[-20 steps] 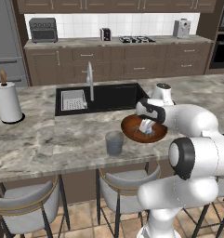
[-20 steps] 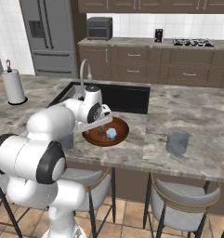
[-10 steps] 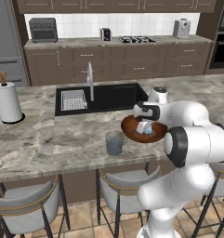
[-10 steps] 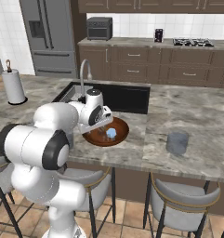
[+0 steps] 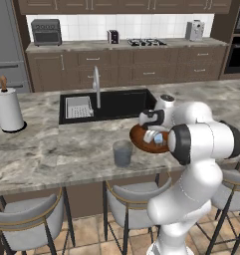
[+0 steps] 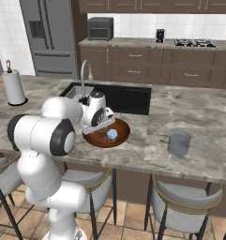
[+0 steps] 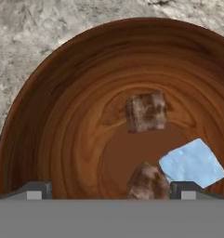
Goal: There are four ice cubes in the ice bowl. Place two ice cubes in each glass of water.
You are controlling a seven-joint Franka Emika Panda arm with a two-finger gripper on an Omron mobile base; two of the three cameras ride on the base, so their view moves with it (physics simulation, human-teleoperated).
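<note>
The ice bowl (image 7: 62, 121) is a reddish-brown wooden dish seen from close above in the hand view. Four ice cubes lie in it, three of them in the hand view: one brown-tinted cube (image 7: 146, 111) near the centre, another (image 7: 148, 181) lower down, and a pale blue cube (image 7: 192, 162) beside it. My gripper (image 7: 111, 191) hangs open over the bowl, fingertips (image 7: 36, 190) wide apart and holding nothing. The bowl (image 5: 141, 143) sits on the counter under the gripper (image 5: 150, 130). One glass of water (image 5: 122, 152) stands left of the bowl. The other glass (image 6: 179, 143) stands right of the bowl (image 6: 119, 137).
A black sink (image 5: 109, 103) with a faucet (image 5: 96, 84) lies just behind the bowl. A white paper-towel roll (image 5: 8, 109) stands far left on the marble counter (image 5: 52, 149). Stools (image 5: 27, 226) line the counter's near edge.
The arm's elbow has swung away from the cameras and the hand has dipped slightly lower over the bowl. The jaws stay open; cubes and glasses have not moved.
</note>
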